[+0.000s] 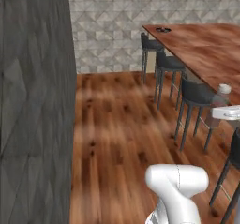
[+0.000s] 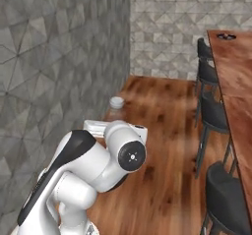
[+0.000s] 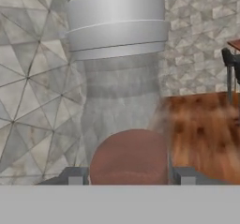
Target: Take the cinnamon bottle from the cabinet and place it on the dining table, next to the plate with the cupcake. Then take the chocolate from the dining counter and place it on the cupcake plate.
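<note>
The gripper (image 3: 126,175) is clamped on the cinnamon bottle (image 3: 123,101), one dark fingertip (image 3: 75,175) pressed to each side of its lower body — the jaws stand partway apart, held there by the bottle's width. The bottle rises straight up from between the fingers in the hand view: clear glass, brown powder settled at the bottom just above the fingertips, and a pale grey stepped cap (image 3: 117,21) at the far end. It is carried in the air, resting on nothing.

In the right base view the cap pokes up just beyond the white arm's wrist, above the wooden floor (image 2: 162,131), with the grey patterned wall (image 2: 54,72) close on the gripper's left. The dining table (image 2: 236,76) lies well off to the gripper's right, dark stools (image 2: 214,113) lined along its near edge (a small dark item sits at the table's far end, too small to identify). In the left base view the bottle sits at the right edge, in front of the table.
</note>
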Available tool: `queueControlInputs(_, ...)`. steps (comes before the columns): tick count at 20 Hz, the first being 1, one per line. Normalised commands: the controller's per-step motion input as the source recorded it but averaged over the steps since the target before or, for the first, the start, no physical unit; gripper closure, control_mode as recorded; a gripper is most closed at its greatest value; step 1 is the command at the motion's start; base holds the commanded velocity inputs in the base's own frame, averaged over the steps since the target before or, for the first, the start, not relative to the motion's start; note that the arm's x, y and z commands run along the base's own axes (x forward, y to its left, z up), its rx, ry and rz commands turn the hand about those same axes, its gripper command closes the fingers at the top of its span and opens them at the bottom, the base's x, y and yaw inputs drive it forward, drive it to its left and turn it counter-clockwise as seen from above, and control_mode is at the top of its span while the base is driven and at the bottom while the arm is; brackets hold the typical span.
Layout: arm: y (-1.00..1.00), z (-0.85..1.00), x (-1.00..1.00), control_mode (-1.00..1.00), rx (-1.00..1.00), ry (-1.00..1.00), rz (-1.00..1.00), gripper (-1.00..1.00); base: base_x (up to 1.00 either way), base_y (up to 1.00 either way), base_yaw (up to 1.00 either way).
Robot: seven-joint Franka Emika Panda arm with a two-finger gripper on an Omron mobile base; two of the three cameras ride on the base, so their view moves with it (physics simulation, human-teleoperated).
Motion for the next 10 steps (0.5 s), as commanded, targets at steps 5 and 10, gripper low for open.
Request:
queueControlInputs(5,0.00,0.00,0.00,1.00,0.00,0.00,0.00,1.00,1.00,0.00,0.26)
queueControlInputs(10,0.00,0.00,0.00,1.00,0.00,0.00,0.00,1.00,1.00,0.00,0.21)
